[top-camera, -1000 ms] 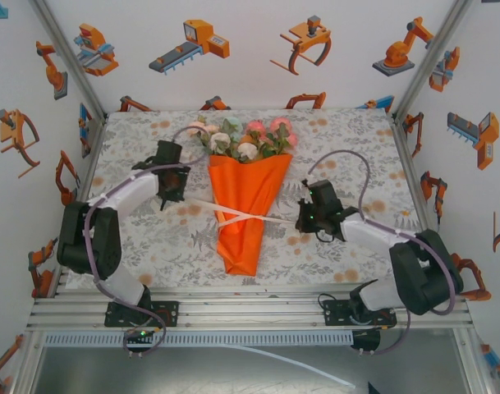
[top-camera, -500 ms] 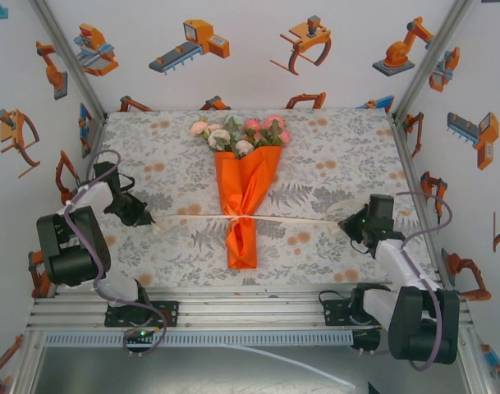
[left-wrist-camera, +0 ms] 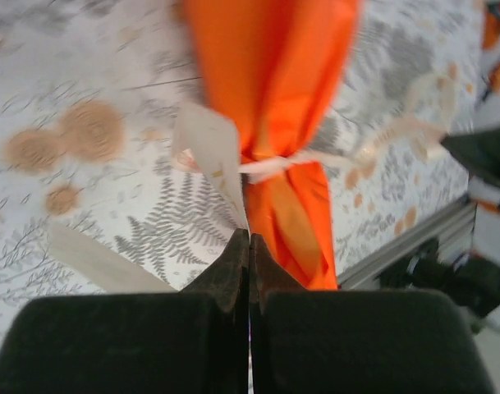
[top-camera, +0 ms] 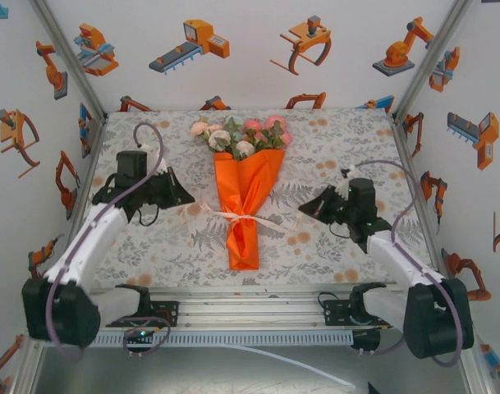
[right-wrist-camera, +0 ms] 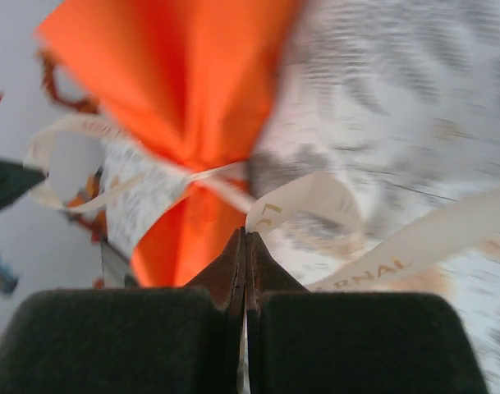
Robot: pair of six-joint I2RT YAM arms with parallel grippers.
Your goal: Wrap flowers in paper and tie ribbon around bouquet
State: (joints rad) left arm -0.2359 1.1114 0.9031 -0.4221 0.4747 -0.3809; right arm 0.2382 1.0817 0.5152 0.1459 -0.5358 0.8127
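Leaf-print tablecloth [top-camera: 332, 139]: bouquet [top-camera: 246, 185] lies between left fingers [top-camera: 188, 198] and right fingers [top-camera: 305, 210], both pinched shut on the ribbon [top-camera: 250, 218].

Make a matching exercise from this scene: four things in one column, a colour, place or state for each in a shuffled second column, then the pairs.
1. flowers
2. paper
3. ribbon
4. left tool

A. bright orange
B. shut, pinching a ribbon end
C. tied around the paper's narrow part
D. pink and white, at the paper's wide far end

Pairs: 1-D, 2-A, 3-C, 4-B
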